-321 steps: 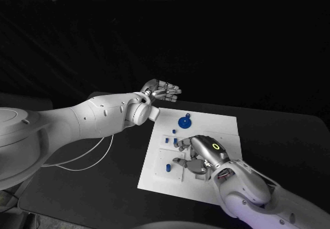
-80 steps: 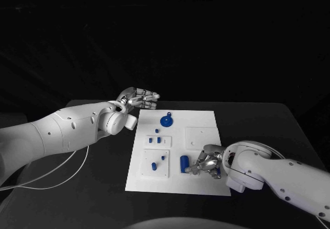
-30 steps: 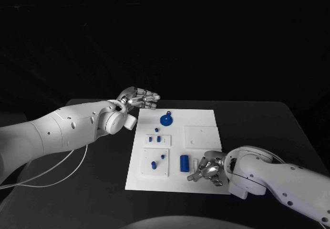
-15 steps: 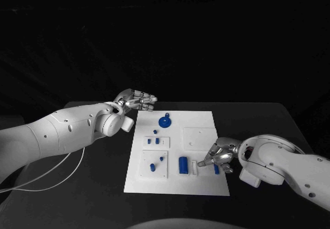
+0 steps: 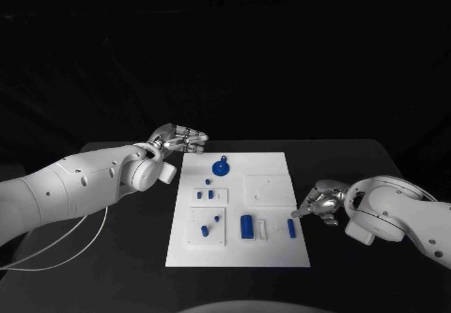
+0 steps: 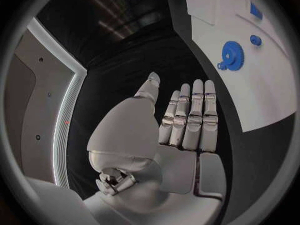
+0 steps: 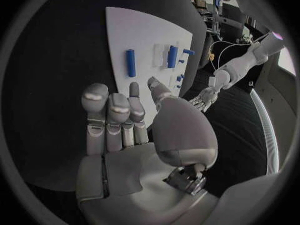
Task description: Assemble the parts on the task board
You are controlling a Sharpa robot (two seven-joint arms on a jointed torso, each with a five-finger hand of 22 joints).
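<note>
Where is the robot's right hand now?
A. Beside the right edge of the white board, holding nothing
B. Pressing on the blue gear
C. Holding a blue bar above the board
A: the right hand is beside the task board, fingers apart and empty.

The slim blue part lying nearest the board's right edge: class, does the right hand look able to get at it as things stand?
Probably yes. The right hand is open and holds nothing, just off the task board edge, beside the slim blue part. Nothing lies between them, and the part lies loose on bare board.

Black table [image 5: 113, 261] — behind it darkness, perhaps a black curtain.
</note>
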